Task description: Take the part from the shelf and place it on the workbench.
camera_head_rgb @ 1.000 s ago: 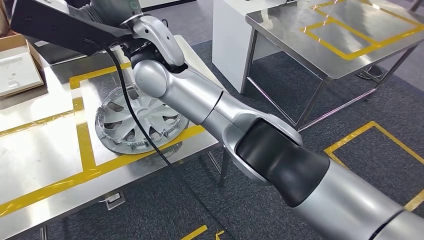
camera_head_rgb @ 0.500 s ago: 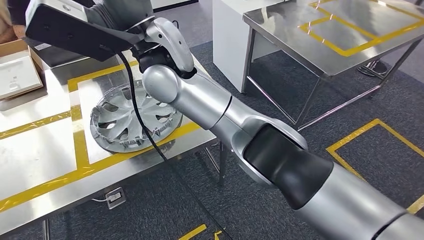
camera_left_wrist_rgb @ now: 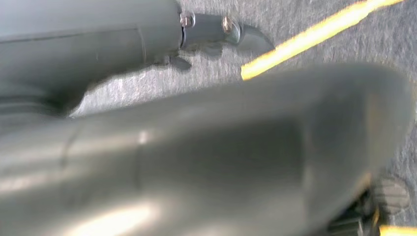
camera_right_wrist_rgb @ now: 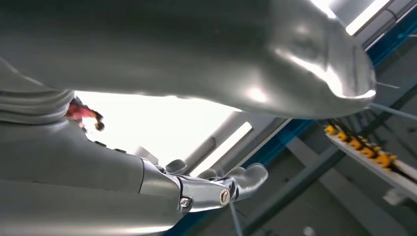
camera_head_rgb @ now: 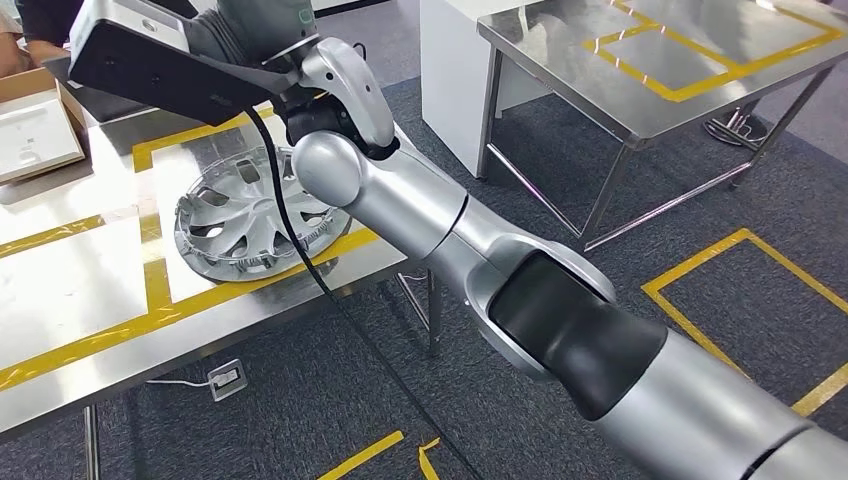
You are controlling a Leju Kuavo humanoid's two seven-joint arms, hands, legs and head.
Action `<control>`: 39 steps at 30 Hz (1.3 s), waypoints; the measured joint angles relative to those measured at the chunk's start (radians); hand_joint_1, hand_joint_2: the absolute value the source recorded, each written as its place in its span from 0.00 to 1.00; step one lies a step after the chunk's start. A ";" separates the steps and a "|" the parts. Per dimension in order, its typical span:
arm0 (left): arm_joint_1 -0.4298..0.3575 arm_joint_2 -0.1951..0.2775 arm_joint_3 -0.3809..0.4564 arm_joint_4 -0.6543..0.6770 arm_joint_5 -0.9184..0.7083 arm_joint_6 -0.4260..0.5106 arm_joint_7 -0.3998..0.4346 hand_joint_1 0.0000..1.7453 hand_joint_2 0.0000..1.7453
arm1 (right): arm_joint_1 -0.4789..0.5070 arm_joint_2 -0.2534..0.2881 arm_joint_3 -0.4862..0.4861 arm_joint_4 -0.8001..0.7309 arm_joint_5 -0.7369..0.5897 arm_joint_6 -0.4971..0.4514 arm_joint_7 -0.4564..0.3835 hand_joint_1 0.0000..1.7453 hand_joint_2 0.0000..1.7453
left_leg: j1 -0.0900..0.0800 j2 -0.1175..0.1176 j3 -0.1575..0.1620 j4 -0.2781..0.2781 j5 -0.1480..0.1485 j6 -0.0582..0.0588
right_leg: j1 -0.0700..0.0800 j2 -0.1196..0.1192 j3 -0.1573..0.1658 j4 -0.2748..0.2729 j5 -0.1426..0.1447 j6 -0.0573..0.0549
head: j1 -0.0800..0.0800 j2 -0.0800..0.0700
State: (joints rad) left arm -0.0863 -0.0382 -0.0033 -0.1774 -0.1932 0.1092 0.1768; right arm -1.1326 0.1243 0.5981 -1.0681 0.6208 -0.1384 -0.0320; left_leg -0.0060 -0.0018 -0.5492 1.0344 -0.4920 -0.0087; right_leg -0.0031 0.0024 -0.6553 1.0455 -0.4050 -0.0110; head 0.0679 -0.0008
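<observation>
My right arm (camera_head_rgb: 480, 260) fills most of the head view, a silver limb with a black elbow band reaching up and left across the picture, a black cable (camera_head_rgb: 300, 250) hanging from it down toward the floor. Beneath it stands the steel worktop (camera_head_rgb: 90, 300), marked with yellow tape lines into rectangles. The part, a silver wheel cover (camera_head_rgb: 235, 225) with spokes, lies flat on this worktop inside 1 taped rectangle, near the front right corner, its near rim just beside the yellow line; my arm crosses above its right side. A 2nd steel worktop (camera_head_rgb: 650, 70) with yellow tape stands well apart at the upper right, with a white cabinet (camera_head_rgb: 455, 60) between the 2. A cardboard tray (camera_head_rgb: 35, 125) sits at the far left edge of the near worktop. The floor is dark grey carpet (camera_head_rgb: 700, 230) with yellow tape outlines. In the right wrist view my right hand (camera_right_wrist_rgb: 216, 189) points up toward ceiling lights, and I cannot tell whether its fingers (camera_right_wrist_rgb: 248, 177) are apart or together. In the left wrist view my left hand (camera_left_wrist_rgb: 216, 29) hangs over the carpet; its fingers I cannot tell either.
</observation>
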 joint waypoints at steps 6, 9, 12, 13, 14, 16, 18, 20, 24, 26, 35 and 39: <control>-0.003 0.000 -0.002 0.000 -0.010 0.000 0.001 0.00 0.00 | 0.009 -0.011 -0.017 0.000 0.015 -0.007 0.001 0.00 0.00 | 0.010 0.013 -0.055 -0.015 0.060 0.025 | -0.007 0.002 -0.074 0.219 -0.174 0.032 | 0.006 0.000; -0.002 0.000 -0.009 0.000 -0.022 -0.002 0.005 0.00 0.00 | 0.020 -0.019 -0.026 0.000 0.022 -0.008 0.002 0.00 0.00 | 0.013 0.015 -0.100 -0.007 0.088 0.019 | -0.012 0.001 -0.033 0.234 -0.147 0.039 | 0.006 0.000; -0.002 0.007 -0.018 0.000 -0.039 -0.001 0.010 0.00 0.00 | 0.025 -0.025 -0.037 -0.002 0.030 -0.008 0.002 0.00 0.00 | 0.016 0.014 -0.134 0.006 0.111 0.002 | -0.011 0.001 0.090 0.056 -0.121 0.032 | 0.008 0.000; -0.001 0.012 -0.022 0.000 -0.045 0.000 0.011 0.00 0.00 | 0.027 -0.029 -0.041 -0.004 0.033 -0.008 0.001 0.00 0.00 | 0.015 0.013 -0.137 0.009 0.118 -0.005 | -0.008 0.002 0.108 0.023 -0.130 0.023 | 0.008 0.000; -0.001 0.018 -0.025 0.000 -0.050 0.002 0.012 0.00 0.00 | 0.030 -0.033 -0.044 -0.006 0.036 -0.008 0.001 0.00 0.00 | 0.015 0.012 -0.138 0.007 0.124 -0.012 | -0.005 0.004 0.109 0.015 -0.132 0.012 | 0.009 0.000; 0.002 0.033 -0.028 0.001 -0.052 0.011 0.016 0.00 0.00 | 0.034 -0.044 -0.051 -0.007 0.040 -0.008 0.000 0.00 0.00 | 0.018 0.011 -0.139 0.003 0.133 -0.025 | -0.004 0.003 0.100 0.012 -0.119 -0.007 | 0.009 0.000; 0.008 0.051 -0.029 0.003 -0.052 0.022 0.019 0.00 0.00 | 0.035 -0.053 -0.055 -0.007 0.041 -0.008 -0.001 0.00 0.00 | 0.021 0.009 -0.156 0.036 0.086 -0.035 | -0.005 0.001 0.084 0.007 -0.096 -0.023 | 0.007 0.000; 0.016 0.074 -0.029 0.004 -0.047 0.034 0.019 0.00 0.00 | 0.038 -0.061 -0.060 -0.006 0.040 -0.007 -0.005 0.00 0.00 | 0.021 0.007 -0.188 0.144 -0.015 -0.041 | -0.005 0.003 0.060 0.006 -0.071 -0.031 | 0.005 0.000; 0.029 0.119 -0.029 0.005 -0.036 0.048 0.021 0.00 0.00 | 0.052 -0.077 -0.070 0.003 0.036 -0.008 -0.021 0.00 0.00 | 0.019 0.005 -0.165 0.255 -0.046 -0.036 | 0.002 0.004 0.005 0.007 -0.027 -0.031 | 0.005 0.000; 0.033 0.135 -0.029 0.005 -0.032 0.053 0.026 0.00 0.00 | 0.052 -0.079 -0.078 0.008 0.036 -0.010 -0.026 0.00 0.00 | 0.012 0.003 -0.066 0.139 -0.022 -0.019 | 0.004 0.004 -0.016 0.008 -0.008 -0.028 | 0.005 0.000; 0.042 0.142 -0.023 0.006 -0.008 0.044 0.016 0.00 0.00 | 0.069 -0.134 -0.106 0.047 0.060 -0.062 -0.036 0.00 0.00 | 0.005 0.013 -0.024 -0.018 0.040 0.029 | -0.005 0.001 -0.075 0.122 -0.098 0.026 | -0.001 0.000; 0.051 0.121 -0.022 0.006 -0.001 0.044 0.007 0.00 0.00 | 0.094 -0.197 -0.134 0.156 0.064 -0.090 -0.049 0.00 0.00 | 0.009 0.014 -0.092 -0.012 0.091 0.029 | -0.010 0.001 -0.074 0.268 -0.140 0.042 | 0.000 0.000</control>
State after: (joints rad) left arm -0.0358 0.0825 -0.0250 -0.1717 -0.1946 0.1534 0.1841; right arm -1.0389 -0.0727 0.4640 -0.9123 0.6844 -0.2288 -0.0812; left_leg 0.0031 0.0122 -0.6414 1.0221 -0.4005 0.0204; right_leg -0.0132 0.0032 -0.7293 1.3135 -0.5448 0.0306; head 0.0676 -0.0008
